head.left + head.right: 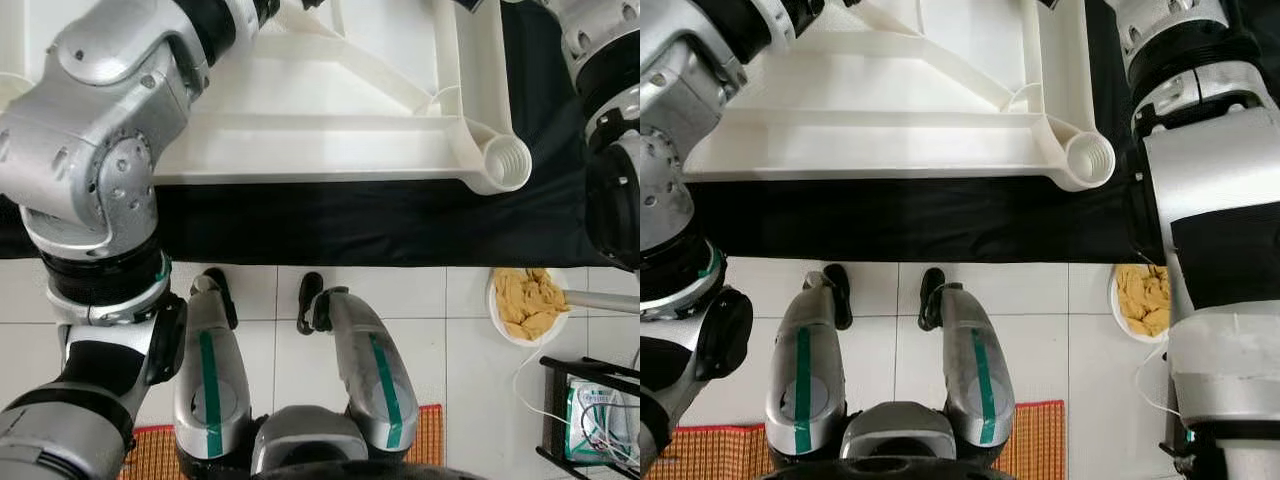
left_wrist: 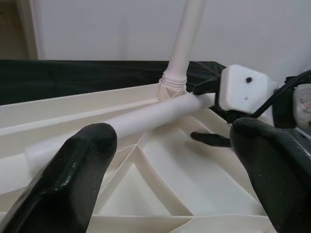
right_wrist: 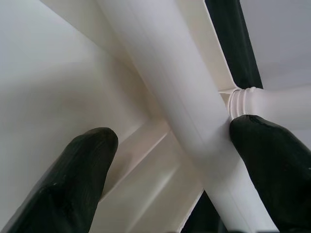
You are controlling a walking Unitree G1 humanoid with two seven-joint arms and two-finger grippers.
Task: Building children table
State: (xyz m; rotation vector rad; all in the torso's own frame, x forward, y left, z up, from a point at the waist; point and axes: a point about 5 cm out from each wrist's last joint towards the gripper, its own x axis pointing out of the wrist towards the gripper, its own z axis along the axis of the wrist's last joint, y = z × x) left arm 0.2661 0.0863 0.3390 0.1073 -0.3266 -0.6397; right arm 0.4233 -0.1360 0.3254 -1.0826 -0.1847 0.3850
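The two eye views look steeply down from the head onto the upturned white tabletop [image 1: 330, 130], sharing its threaded corner socket [image 1: 1088, 160] and the robot's legs below. The left wrist view looks low across the tabletop's ribs toward a standing leg [image 2: 182, 43]. The right wrist view sits very near a loose leg [image 3: 175, 92] lying over those ribs.

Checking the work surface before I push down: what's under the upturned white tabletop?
The tabletop lies on a black cloth that shows along its near edge and right side. What the cloth itself covers is hidden; white floor tiles begin just below its edge.
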